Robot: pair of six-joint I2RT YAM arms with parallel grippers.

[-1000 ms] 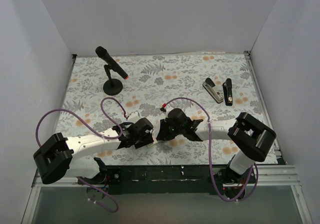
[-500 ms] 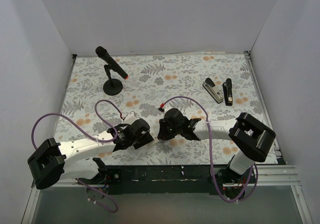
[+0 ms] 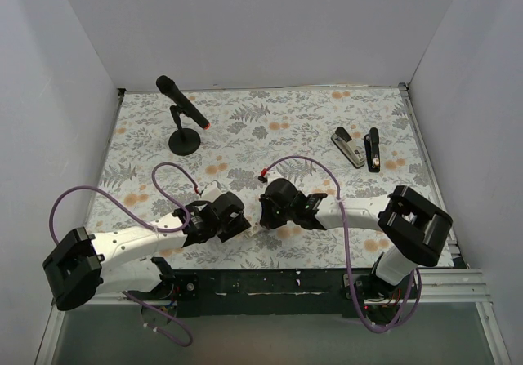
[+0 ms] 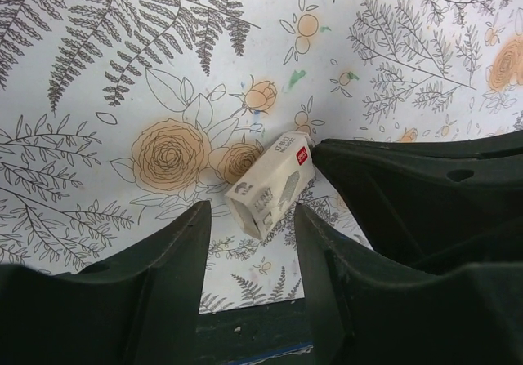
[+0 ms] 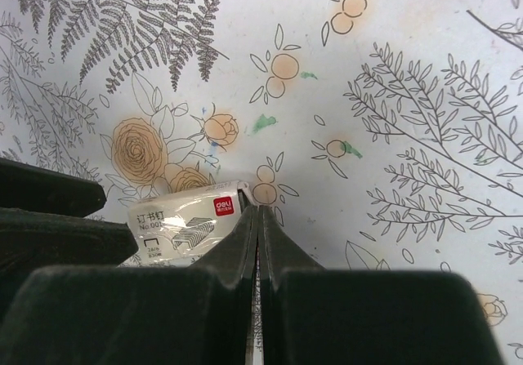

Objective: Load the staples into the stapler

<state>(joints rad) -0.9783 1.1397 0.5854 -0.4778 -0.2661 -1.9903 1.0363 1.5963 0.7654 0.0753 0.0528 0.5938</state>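
Note:
The small whitish staples box (image 4: 270, 187) lies flat on the floral mat near the front edge, between my two grippers (image 3: 255, 229). My left gripper (image 4: 252, 211) is open, and the near end of the box sits just ahead of its fingertips, touching neither. My right gripper (image 5: 257, 212) is shut, its tips pressed against the right end of the box (image 5: 184, 222), by the end flap. Whether it pinches the flap I cannot tell. The stapler (image 3: 350, 148) lies far off at the back right, its silver base beside its black top arm (image 3: 373, 149).
A black microphone on a round stand (image 3: 183, 120) is at the back left. White walls close in the mat on three sides. The right gripper's black body (image 4: 425, 193) fills the right side of the left wrist view. Purple cables (image 3: 302, 165) loop above both arms.
The left arm's elbow has swung back and to the left, raising its gripper slightly. The right gripper has stayed shut and shifted a little toward the box.

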